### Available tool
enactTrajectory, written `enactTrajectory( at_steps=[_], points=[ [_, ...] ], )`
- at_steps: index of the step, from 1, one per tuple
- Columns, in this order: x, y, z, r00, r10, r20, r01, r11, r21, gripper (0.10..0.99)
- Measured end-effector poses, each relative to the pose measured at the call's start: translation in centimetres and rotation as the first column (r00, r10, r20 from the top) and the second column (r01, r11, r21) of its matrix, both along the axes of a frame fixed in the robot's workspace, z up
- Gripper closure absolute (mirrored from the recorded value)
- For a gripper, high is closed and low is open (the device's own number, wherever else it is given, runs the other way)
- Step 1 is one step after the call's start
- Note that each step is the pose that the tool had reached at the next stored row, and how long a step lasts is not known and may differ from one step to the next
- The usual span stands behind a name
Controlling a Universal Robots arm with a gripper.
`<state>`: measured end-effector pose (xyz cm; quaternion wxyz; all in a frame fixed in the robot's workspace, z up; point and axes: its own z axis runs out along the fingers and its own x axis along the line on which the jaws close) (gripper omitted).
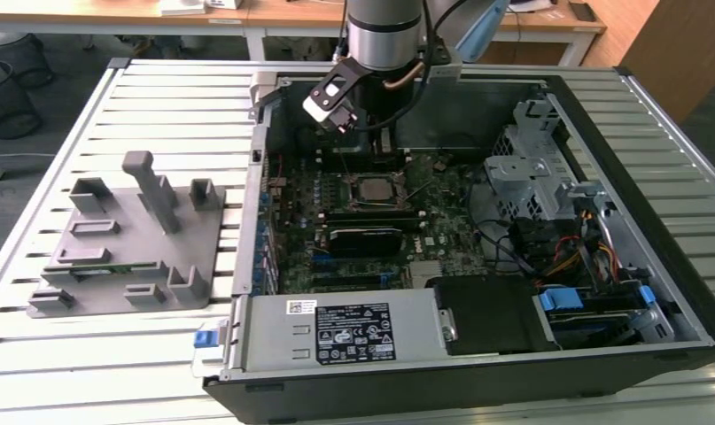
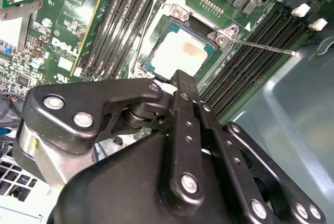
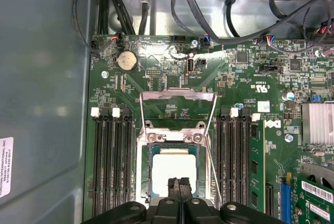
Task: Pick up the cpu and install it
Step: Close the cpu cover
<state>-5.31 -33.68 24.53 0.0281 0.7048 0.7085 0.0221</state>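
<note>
The cpu (image 3: 174,166), a silvery square chip with a thin green edge, lies flat in the motherboard socket (image 3: 147,167), also seen in the second wrist view (image 2: 177,51) and in the exterior view (image 1: 366,189). The socket's metal load plate (image 3: 177,97) stands flipped open beside it, and the thin lever (image 2: 266,47) sticks out to the side. My gripper (image 3: 178,186) hangs just above the cpu's near edge, fingers shut together with nothing between them (image 2: 183,80). I cannot tell whether the fingertips touch the chip.
The open computer case (image 1: 641,97) lies on a slatted table. Memory slots (image 3: 112,161) flank the socket on both sides. Cables (image 3: 229,4) run along the case wall. A grey fixture plate (image 1: 133,239) with blocks sits at the exterior view's left. The power supply (image 1: 333,328) is at the front.
</note>
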Motion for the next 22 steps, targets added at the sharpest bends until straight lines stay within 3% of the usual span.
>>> enactTrajectory(
  at_steps=[22],
  points=[
    [0.0, 0.0, 0.49, 1.0, 0.0, -0.0001, 0.0, 1.0, 0.0, 0.98]
  ],
)
